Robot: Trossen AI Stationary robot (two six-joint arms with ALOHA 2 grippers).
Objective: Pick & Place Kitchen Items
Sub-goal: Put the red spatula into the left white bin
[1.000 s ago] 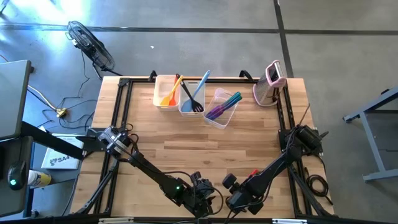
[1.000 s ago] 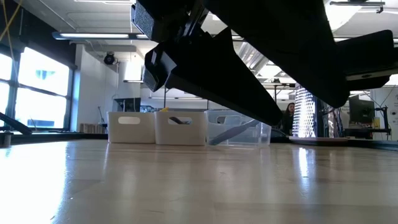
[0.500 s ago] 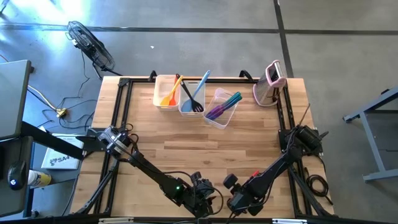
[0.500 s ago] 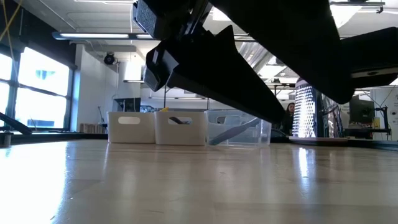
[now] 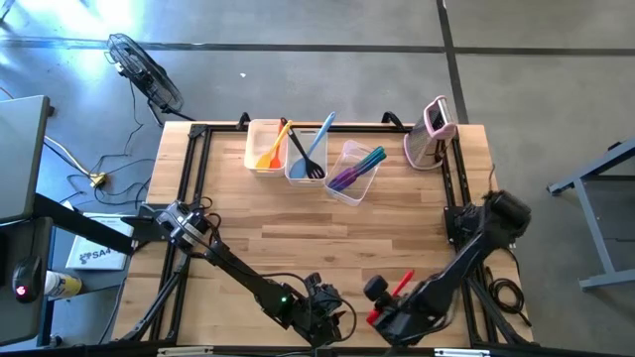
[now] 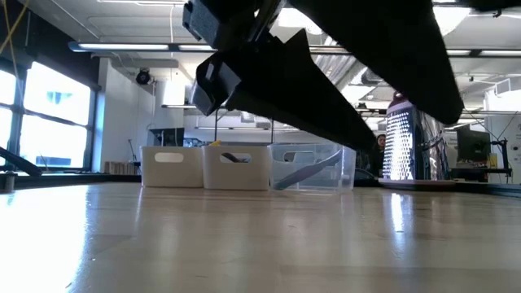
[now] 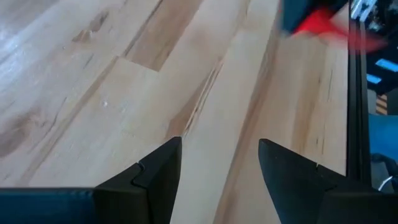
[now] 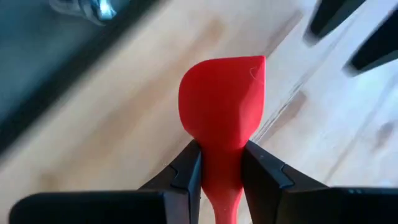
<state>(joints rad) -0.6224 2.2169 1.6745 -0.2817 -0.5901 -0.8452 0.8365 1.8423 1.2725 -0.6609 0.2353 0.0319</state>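
The right end effector (image 8: 219, 171) is clamped on the red spatula (image 8: 222, 102) (blade forward, along the fingers); tubs (image 5: 354, 174) lie upper-centre.

Three tubs (image 5: 303, 156) at table's (image 5: 298, 238) far edge, utensils (image 5: 314, 149) inside, grater (image 5: 433, 132) right

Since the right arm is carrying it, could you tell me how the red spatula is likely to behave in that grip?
The red spatula probably weighs little: it is slim. Its smooth, rounded blade looks like soft silicone, so it may flex if pressed. The right gripper pinches the narrow neck below the blade, so it might pivot or slip a little.
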